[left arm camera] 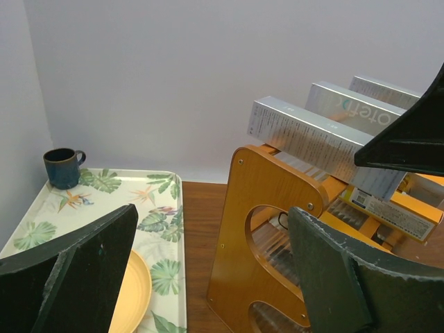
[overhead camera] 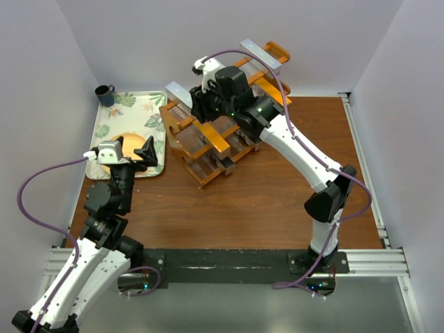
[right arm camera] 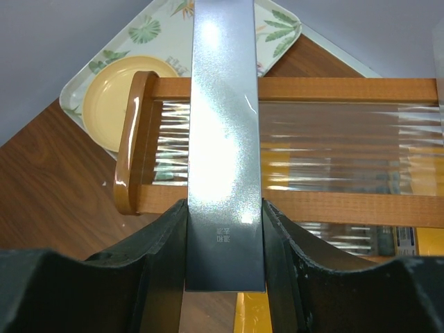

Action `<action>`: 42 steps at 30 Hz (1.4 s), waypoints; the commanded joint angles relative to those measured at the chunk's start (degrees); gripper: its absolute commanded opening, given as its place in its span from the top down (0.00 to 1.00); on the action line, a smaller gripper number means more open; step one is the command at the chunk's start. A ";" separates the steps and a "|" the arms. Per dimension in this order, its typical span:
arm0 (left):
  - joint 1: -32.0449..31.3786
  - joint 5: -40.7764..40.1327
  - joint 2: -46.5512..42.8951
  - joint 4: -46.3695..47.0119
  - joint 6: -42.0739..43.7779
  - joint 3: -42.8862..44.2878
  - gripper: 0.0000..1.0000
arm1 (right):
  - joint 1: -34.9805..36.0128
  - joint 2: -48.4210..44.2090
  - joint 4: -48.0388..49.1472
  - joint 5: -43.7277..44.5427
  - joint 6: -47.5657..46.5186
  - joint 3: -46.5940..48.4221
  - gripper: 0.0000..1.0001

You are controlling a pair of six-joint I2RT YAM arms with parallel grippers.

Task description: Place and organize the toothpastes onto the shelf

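My right gripper (right arm camera: 224, 243) is opening around the near end of a shiny silver toothpaste carton (right arm camera: 225, 125). The carton lies crosswise over the top tier of the orange-brown shelf (right arm camera: 333, 90), near its left end panel. From above, this carton (overhead camera: 177, 93) sticks out past the shelf (overhead camera: 208, 170), and another silver carton (overhead camera: 262, 55) lies further along the top. An orange-gold carton (overhead camera: 216, 136) lies on a lower tier. My left gripper (left arm camera: 222, 277) is open and empty, facing the shelf's end panel (left arm camera: 263, 222). Silver cartons (left arm camera: 312, 135) show on top.
A floral tray (overhead camera: 132, 111) lies left of the shelf, holding a yellow plate (overhead camera: 125, 142) and a dark blue mug (overhead camera: 105, 94) at its far corner. My left gripper (overhead camera: 135, 156) hovers over the tray's near right part. White walls close in on three sides.
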 commanded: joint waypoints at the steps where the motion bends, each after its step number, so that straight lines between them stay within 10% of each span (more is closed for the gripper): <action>1: 0.52 0.55 -0.37 1.23 -0.06 -0.04 0.05 | 0.51 -3.26 3.23 1.79 0.78 -1.25 0.48; 16: 0.52 0.02 -1.07 0.71 0.11 0.14 0.05 | 0.42 -19.75 19.65 11.87 -0.61 -20.22 0.04; 30: 0.51 -2.69 -6.34 -10.18 -0.32 3.56 0.00 | -16.97 -54.19 23.01 26.65 4.47 -57.65 0.02; 42: 0.43 -7.98 -25.67 -22.58 3.10 4.10 0.00 | -17.77 -91.48 10.01 43.27 2.82 -78.07 0.02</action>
